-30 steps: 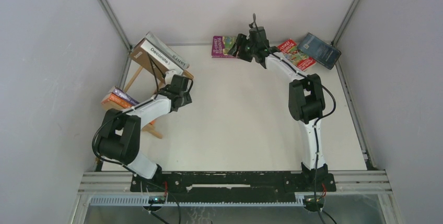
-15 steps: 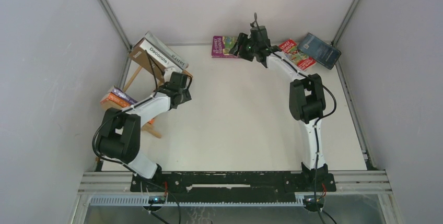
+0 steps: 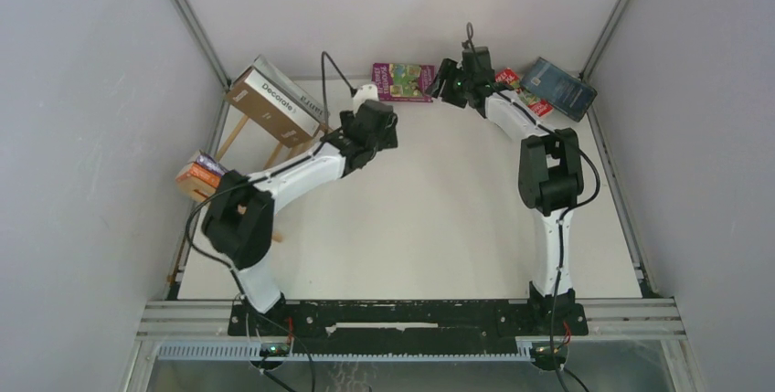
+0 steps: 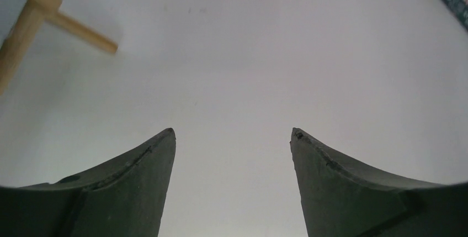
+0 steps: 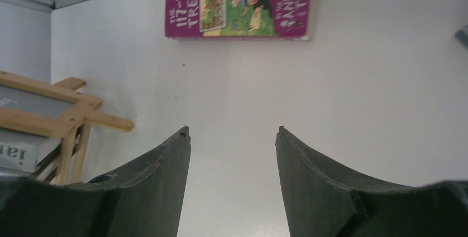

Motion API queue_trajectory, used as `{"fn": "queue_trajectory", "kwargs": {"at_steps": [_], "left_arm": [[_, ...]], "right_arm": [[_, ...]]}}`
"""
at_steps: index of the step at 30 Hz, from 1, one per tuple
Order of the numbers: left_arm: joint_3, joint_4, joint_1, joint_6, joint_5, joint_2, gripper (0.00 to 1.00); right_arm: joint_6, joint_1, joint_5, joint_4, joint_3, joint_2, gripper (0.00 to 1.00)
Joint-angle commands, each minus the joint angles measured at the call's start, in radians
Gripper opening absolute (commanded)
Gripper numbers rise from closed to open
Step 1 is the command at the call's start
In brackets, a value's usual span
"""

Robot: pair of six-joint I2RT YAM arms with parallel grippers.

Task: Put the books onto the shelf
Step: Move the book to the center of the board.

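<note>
On the light slatted-wood shelf (image 5: 66, 118) sit several books (image 3: 274, 100); a purple paperback (image 3: 402, 81), red paperback (image 3: 539, 106) and dark-blue book (image 3: 559, 88) await shelving, left hand (image 4: 232, 135) and right hand (image 5: 232, 129) spread empty.

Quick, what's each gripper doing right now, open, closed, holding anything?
Left gripper: open, nothing between its fingers.
Right gripper: open, nothing between its fingers.

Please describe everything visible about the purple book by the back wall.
The purple book is a paperback with a magenta cover, a green cartoon picture and pale title letters. It leans against the back wall, cover facing out, on the white table at its far edge. Only the table and the wall touch it; the open right hand is near, apart.
</note>
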Motion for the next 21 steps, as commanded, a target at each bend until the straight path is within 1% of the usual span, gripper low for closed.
{"fn": "queue_trajectory", "kwargs": {"at_steps": [1,4,7,8,9,10,12,14,17,21], "left_arm": [[0.226,0.086,0.012,0.072,-0.069,0.174,0.81],[0.38,0.1,0.032,0.064,-0.085,0.321,0.83],[0.492,0.149,0.073,0.016,-0.062,0.444,0.85],[0.555,0.136,0.098,-0.021,-0.025,0.49,0.85],[0.639,0.05,0.126,-0.111,0.021,0.56,0.85],[0.7,0.038,0.152,-0.16,0.052,0.597,0.85],[0.716,0.112,0.179,-0.192,0.058,0.618,0.85],[0.762,0.133,0.187,-0.167,0.047,0.637,0.85],[0.88,0.077,0.195,-0.139,0.05,0.691,0.86],[0.969,0.048,0.239,-0.201,0.107,0.759,0.86]], "right_arm": [[-0.069,-0.044,0.02,0.056,0.007,-0.059,0.65],[-0.078,-0.064,0.019,0.078,0.026,-0.02,0.65],[-0.093,-0.075,0.011,0.091,0.066,0.023,0.65],[-0.099,-0.08,0.005,0.097,0.078,0.035,0.65],[-0.104,-0.083,-0.003,0.099,0.09,0.053,0.65],[-0.107,-0.084,-0.008,0.101,0.1,0.063,0.65],[-0.111,-0.085,-0.026,0.101,0.123,0.085,0.65],[-0.113,-0.085,-0.039,0.088,0.154,0.108,0.65],[-0.103,-0.084,-0.056,0.079,0.197,0.138,0.65],[-0.102,-0.078,-0.068,0.043,0.287,0.18,0.65]]}}
